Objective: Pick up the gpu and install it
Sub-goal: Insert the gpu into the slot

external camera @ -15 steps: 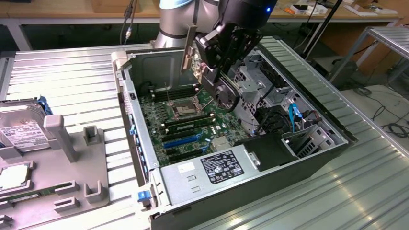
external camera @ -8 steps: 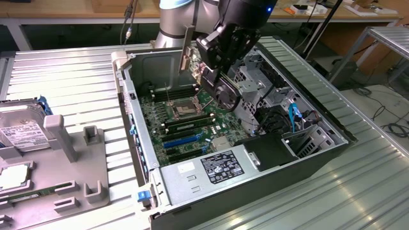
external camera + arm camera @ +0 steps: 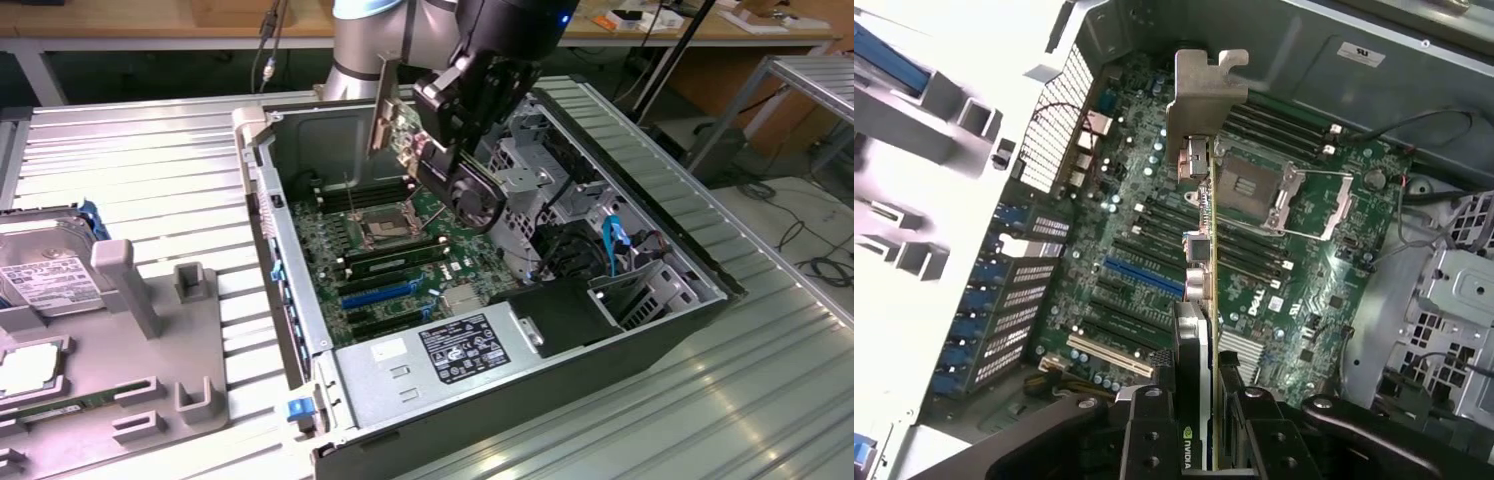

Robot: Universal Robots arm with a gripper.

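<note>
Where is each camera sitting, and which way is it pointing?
Exterior view: off the arm, raised, looking down at a slant into the open computer case; the arm and the jaws gripping the gpu show.
Wrist view: on the wrist, facing down along the jaws onto the motherboard; the jaws' tips show, clamped on the gpu seen edge-on.
Shared: gpu, motherboard, processor socket.

Black two-fingered pincer [image 3: 1202,425] cut off by the wrist view's frame edge, gripped end of the thin green-black expansion card with silver bracket [image 3: 1199,100] hidden between its fingers [image 3: 1149,440], grey white-labelled hard drive [image 3: 34,270] cropped at the exterior view's left, print on the black power supply label [image 3: 454,350] too small to read
</note>
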